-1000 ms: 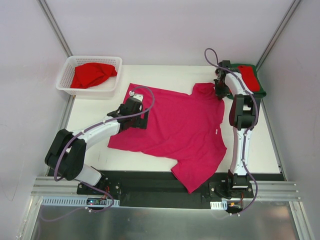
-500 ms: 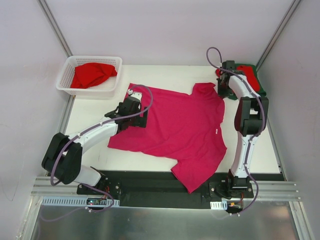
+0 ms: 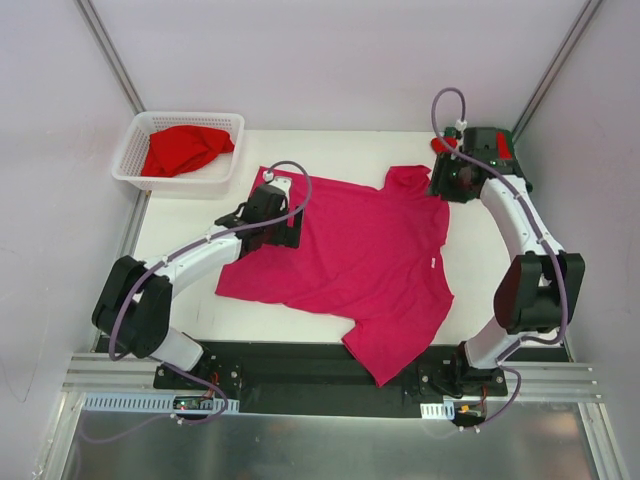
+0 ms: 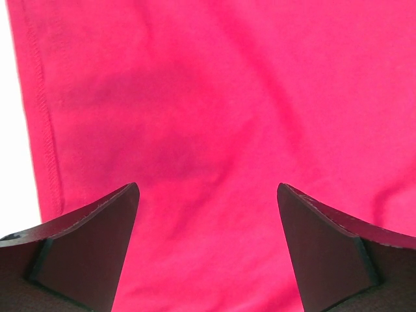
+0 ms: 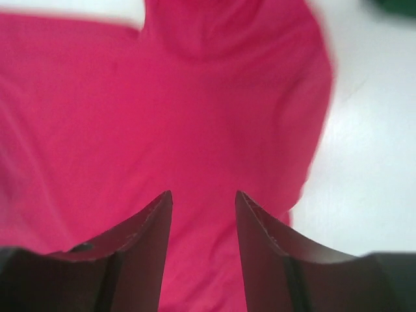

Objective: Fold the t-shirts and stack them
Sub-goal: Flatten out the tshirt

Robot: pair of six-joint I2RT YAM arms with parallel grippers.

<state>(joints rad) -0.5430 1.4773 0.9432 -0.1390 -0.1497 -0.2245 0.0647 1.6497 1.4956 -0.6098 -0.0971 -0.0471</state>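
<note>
A bright magenta-pink t-shirt (image 3: 360,260) lies spread flat across the middle of the table, one sleeve toward the far right and one toward the near edge. My left gripper (image 3: 283,226) is open and empty just above the shirt's left part; in the left wrist view (image 4: 208,195) the cloth and its stitched hem (image 4: 42,117) fill the frame. My right gripper (image 3: 441,186) hangs over the far right sleeve (image 5: 227,97). Its jaws stand partly apart with nothing between them (image 5: 203,198). A red t-shirt (image 3: 185,148) lies crumpled in the basket.
The white lattice basket (image 3: 135,165) stands at the far left corner. A folded red shirt (image 3: 440,146) lies at the far right, mostly hidden by my right arm, and a sliver of dark green cloth (image 5: 396,5) shows there. Grey walls close in both sides.
My right arm has swung its elbow out to the right and its gripper now sits over the far right sleeve. My left gripper has shifted slightly up and right over the shirt.
</note>
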